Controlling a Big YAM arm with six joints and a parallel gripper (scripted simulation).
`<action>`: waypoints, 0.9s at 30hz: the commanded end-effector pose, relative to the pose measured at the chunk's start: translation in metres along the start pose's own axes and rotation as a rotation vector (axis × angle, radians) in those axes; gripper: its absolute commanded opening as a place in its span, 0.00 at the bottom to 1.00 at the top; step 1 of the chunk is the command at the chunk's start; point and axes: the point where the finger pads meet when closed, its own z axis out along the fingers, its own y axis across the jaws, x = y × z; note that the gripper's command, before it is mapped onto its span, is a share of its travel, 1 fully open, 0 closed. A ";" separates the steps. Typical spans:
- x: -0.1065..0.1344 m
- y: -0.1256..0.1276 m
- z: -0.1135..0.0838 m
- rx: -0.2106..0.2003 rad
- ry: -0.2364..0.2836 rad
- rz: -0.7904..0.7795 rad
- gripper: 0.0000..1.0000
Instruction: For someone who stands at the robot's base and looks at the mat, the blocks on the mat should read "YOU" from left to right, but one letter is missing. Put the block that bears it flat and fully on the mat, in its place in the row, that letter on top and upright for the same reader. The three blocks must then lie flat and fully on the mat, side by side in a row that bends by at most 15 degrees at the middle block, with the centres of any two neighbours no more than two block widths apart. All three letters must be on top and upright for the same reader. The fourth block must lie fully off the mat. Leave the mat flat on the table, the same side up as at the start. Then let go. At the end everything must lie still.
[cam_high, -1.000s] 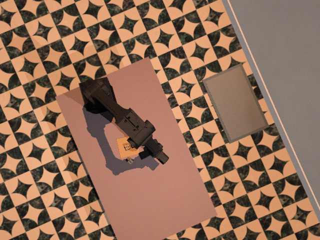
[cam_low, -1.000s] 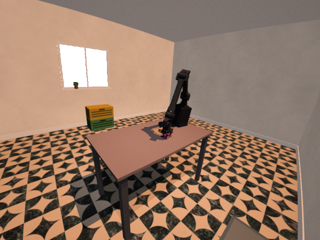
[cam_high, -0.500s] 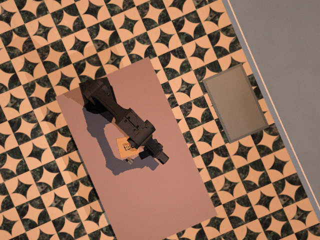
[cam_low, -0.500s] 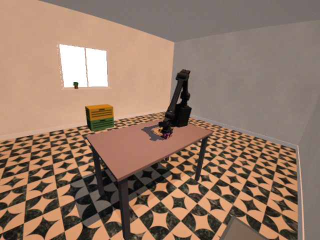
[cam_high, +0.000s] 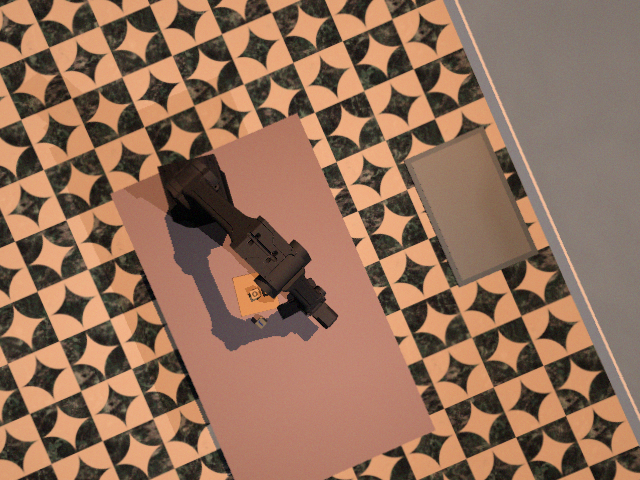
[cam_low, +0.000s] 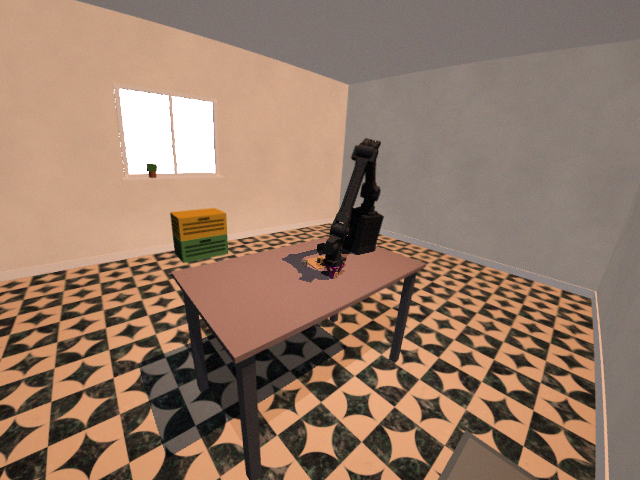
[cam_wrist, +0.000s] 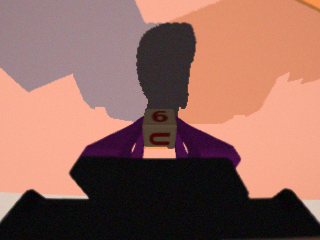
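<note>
I am clamping my gripper (cam_wrist: 159, 120) on the block (cam_wrist: 159, 129) at frame centre, pinching opposite side faces; it is looking small, rigid, light, probably slippery.

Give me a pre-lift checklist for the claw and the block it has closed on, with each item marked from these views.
1. Claw shut on the block: ok, the purple fingers press both its sides.
2. Block centred between the fingers: ok in the wrist view.
3. Right letter: ok, the near face shows a U; the other visible face shows a 6.
4. Free slot on the orange mat: cannot tell, the arm covers part of it.
5. Fourth block off the mat: ok, it sits beside the mat's edge.
</note>
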 end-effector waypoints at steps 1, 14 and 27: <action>0.012 0.012 -0.006 -0.031 0.007 -0.003 0.25; 0.012 0.012 -0.006 -0.031 0.007 -0.003 0.25; 0.001 0.009 -0.030 -0.023 0.003 0.007 0.25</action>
